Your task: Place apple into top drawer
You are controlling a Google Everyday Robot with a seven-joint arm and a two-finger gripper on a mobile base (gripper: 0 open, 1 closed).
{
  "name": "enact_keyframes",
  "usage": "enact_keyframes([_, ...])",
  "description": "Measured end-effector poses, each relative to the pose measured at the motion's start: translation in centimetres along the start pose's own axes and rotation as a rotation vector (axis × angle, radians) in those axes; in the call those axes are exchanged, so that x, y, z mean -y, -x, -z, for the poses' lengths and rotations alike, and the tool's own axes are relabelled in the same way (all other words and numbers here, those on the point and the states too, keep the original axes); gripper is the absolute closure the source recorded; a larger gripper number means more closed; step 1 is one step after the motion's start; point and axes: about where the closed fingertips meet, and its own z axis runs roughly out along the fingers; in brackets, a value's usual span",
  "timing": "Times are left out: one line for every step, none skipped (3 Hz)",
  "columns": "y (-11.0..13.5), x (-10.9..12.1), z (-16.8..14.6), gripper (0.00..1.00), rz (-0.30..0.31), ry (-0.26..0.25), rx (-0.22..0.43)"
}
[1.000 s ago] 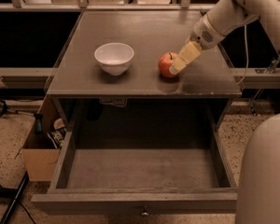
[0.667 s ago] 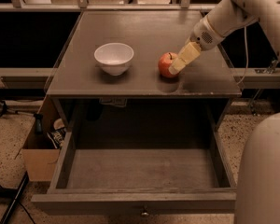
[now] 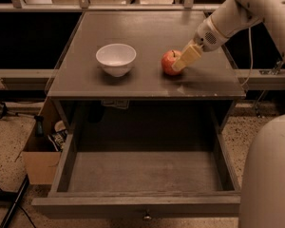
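Observation:
The red-orange apple (image 3: pixel 169 62) sits on the grey cabinet top (image 3: pixel 147 32), right of centre. My gripper (image 3: pixel 178 64) reaches in from the upper right on the white arm (image 3: pixel 237 13) and is down at the apple's right side, touching or nearly touching it. The top drawer (image 3: pixel 142 171) is pulled wide open below the cabinet top. Its inside holds nothing. Its front panel (image 3: pixel 133 205) with a small metal knob (image 3: pixel 146 217) is at the bottom of the view.
A white bowl (image 3: pixel 116 58) stands on the cabinet top left of the apple. A cardboard box (image 3: pixel 38 153) with clutter sits on the floor at the left. My white base (image 3: pixel 270 175) fills the lower right corner.

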Motion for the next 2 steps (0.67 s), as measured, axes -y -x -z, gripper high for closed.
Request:
enact_keyframes([0.0,0.0,0.0,0.64,0.0,0.0,0.0])
enact_keyframes([0.0,0.0,-0.01,0.94,0.0,0.0,0.0])
